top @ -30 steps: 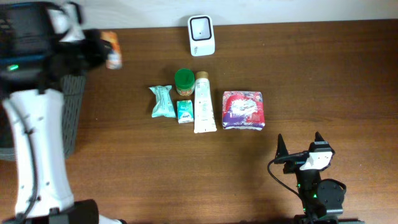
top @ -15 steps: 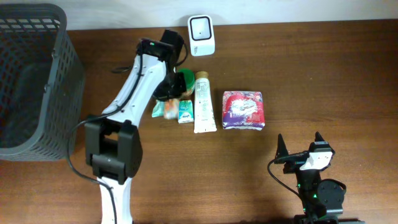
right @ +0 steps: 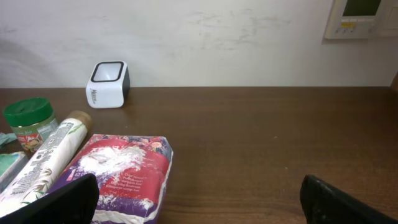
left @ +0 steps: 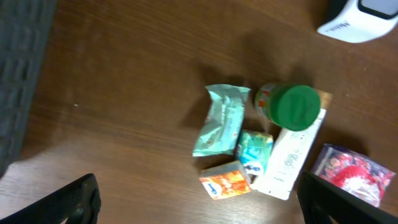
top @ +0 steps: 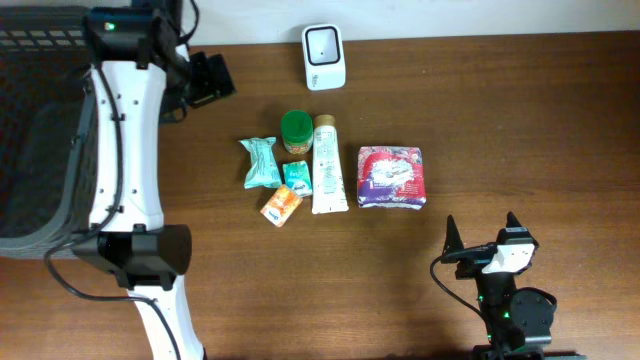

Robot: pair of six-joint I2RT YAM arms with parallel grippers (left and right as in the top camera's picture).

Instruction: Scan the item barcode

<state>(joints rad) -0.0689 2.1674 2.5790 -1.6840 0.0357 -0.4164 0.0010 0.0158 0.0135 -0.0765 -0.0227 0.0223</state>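
Centrally on the brown wooden surface [top: 520, 120] sits a loose cluster of goods. The small orange carton [top: 281, 205] lies flat and slightly askew at the cluster's near left corner, free of both arms. It is just below a small teal box [top: 297, 178], seemingly touching it, and beside the lower end of a long cream tube [top: 327, 165]. A teal wrapped packet [top: 262, 163] lies left of the box, and a green-lidded jar [top: 296, 130] stands at the tube's far end. A purple-and-red soft pack of tissues [top: 391, 177] lies just right of the tube.

The white barcode scanner [top: 324, 57] stands at the far edge of the surface, well apart from the carton, with the jar and tube between them.

A dark mesh basket [top: 40, 130] fills the far left. The white left arm [top: 125, 150] rises alongside it, and the left jaws hover by the basket's far right corner, away from the goods. In the left wrist view their two dark fingers [left: 74, 199] sit at the bottom corners, spread wide and released, nothing between them.

The right arm [top: 510, 310] rests at the near right edge. The right jaws face the far wall, likewise spread wide and empty, with the tissue pack ahead and to their left.
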